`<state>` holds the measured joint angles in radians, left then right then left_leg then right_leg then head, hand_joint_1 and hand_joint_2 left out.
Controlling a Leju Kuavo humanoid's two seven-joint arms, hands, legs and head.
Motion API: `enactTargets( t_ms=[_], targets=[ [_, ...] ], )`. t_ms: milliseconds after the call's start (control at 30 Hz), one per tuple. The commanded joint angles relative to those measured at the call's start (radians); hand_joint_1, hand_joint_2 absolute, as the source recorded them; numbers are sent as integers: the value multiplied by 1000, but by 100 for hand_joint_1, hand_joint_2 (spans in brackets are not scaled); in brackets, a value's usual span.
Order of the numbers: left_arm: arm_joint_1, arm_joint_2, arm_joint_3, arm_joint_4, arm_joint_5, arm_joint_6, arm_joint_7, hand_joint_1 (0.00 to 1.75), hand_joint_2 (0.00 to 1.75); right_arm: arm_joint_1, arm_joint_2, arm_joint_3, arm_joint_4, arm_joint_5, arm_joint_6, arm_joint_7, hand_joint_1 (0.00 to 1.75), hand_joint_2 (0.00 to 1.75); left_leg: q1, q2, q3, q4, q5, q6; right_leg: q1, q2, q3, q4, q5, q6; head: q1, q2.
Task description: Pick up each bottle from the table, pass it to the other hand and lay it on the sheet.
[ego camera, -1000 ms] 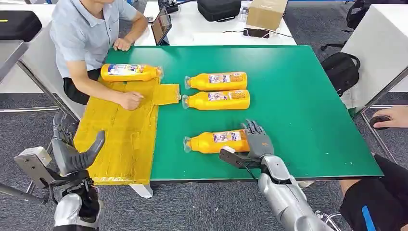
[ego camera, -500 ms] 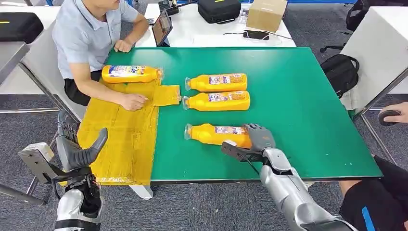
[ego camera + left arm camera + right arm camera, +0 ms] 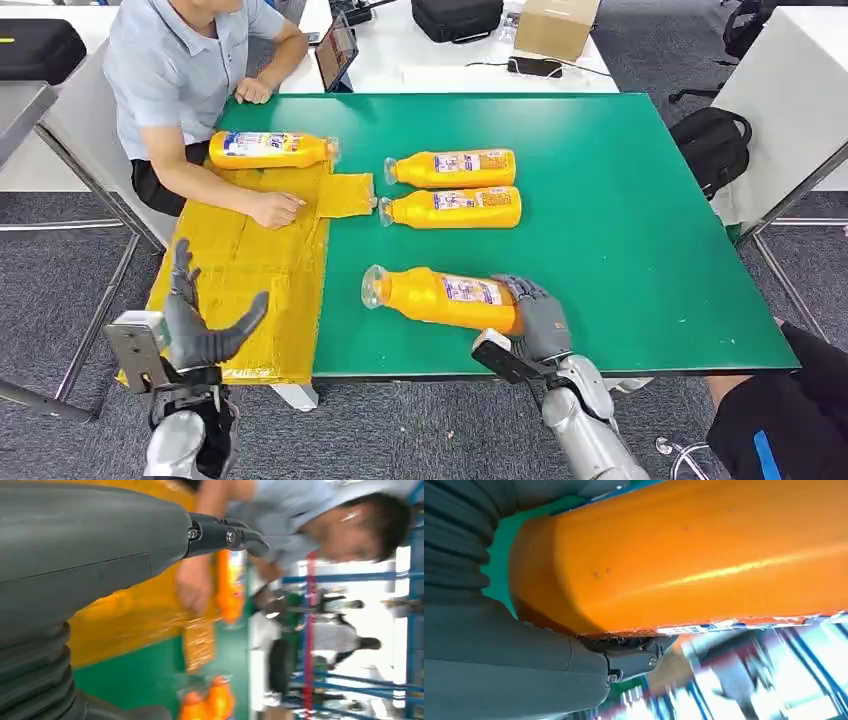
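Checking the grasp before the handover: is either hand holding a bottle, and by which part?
The right hand grips the nearest orange bottle at its base end, cap pointing toward the yellow sheet. The left hand holds nothing, fingers spread.

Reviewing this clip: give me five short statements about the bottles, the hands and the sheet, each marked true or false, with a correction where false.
1. The right hand grips an orange bottle. True.
2. The left hand holds a bottle. False: it holds nothing, its fingers apart.
3. One bottle on the sheet lies on the yellow sheet. True.
4. Four bottles lie loose on the green table. False: two side-by-side bottles do.
5. A person's hand rests on the sheet. True.
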<state>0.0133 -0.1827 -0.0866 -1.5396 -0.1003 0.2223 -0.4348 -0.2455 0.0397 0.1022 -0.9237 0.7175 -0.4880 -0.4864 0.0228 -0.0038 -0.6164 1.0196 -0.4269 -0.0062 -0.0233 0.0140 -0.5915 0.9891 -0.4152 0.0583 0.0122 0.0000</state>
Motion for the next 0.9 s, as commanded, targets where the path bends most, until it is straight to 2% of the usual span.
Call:
enactTargets(
  t_ms=[33, 133, 233, 400, 900],
  targets=[
    [42, -9, -52, 111, 14, -38, 0, 0, 175, 62, 30, -20, -225, -22, -37, -15, 175, 175, -1, 0, 2, -1, -2, 2, 0, -1, 2, -1, -2, -2, 0, 0],
    [71, 15, -112, 77, 53, -198, -23, 0, 175, 71, 42, -26, -258, -82, -54, -75, 175, 175, -1, -1, -1, -1, -1, 1, 0, -2, 0, -1, -1, -2, 0, 0],
    [110, 40, -203, 51, 37, -296, -58, 0, 175, 64, 60, -10, -271, -141, 37, -66, 175, 175, -1, 1, -2, -1, -1, 1, -1, -1, -2, 0, -1, -2, 0, 0],
    [113, 53, -241, 58, -13, -291, -75, 0, 175, 29, 70, 31, -195, -96, 58, -35, 175, 175, -1, 3, 0, -1, -2, 1, 0, 0, -1, -1, -1, -3, 0, 0],
    [108, 55, -237, 59, -14, -292, -76, 0, 175, 27, 67, 33, -189, -106, 77, -34, 175, 175, -1, 2, -2, -1, -1, 1, 0, 0, -2, -1, -1, -2, 0, 0]
  ],
)
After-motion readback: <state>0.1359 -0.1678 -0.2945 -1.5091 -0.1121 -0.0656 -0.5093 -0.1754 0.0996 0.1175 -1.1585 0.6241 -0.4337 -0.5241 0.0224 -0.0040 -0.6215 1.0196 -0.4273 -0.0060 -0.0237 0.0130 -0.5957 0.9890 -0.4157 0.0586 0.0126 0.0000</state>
